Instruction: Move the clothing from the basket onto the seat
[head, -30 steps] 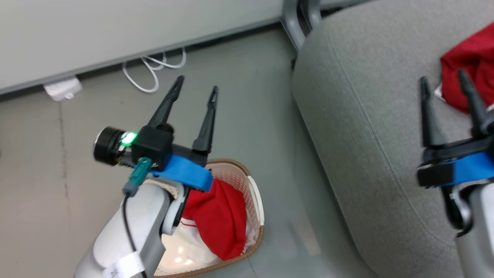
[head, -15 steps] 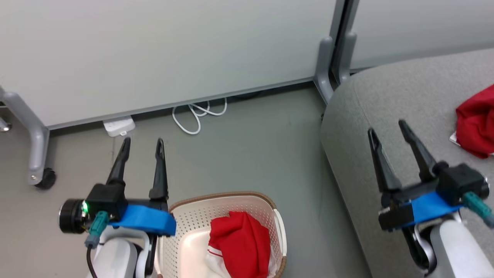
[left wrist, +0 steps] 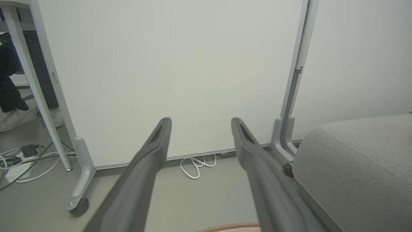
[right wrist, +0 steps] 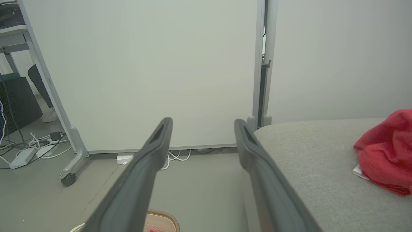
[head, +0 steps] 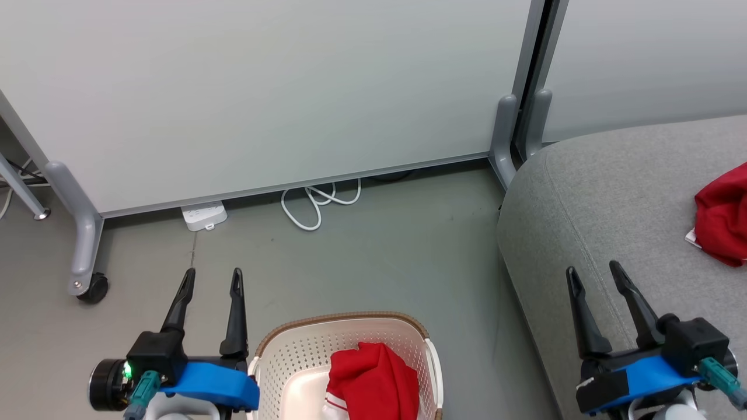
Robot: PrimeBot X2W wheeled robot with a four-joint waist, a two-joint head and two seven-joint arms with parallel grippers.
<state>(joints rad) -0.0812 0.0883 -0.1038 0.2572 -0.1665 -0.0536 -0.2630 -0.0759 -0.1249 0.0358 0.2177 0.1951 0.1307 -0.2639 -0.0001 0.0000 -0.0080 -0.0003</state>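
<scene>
Head view: clothing (head: 373, 382) in basket (head: 286, 350) lies right of the left pincer (head: 213, 273).

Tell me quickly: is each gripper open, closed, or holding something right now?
Left gripper: open, holding nothing.
Right gripper: open, holding nothing.

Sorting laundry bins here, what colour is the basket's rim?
Brown, woven-looking rim on the cream-white basket; head view shows it best.

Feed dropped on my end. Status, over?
Left gripper, right gripper: open, empty. One red garment in basket, other garment on seat. White cable by the wall, apart from basket.
</scene>
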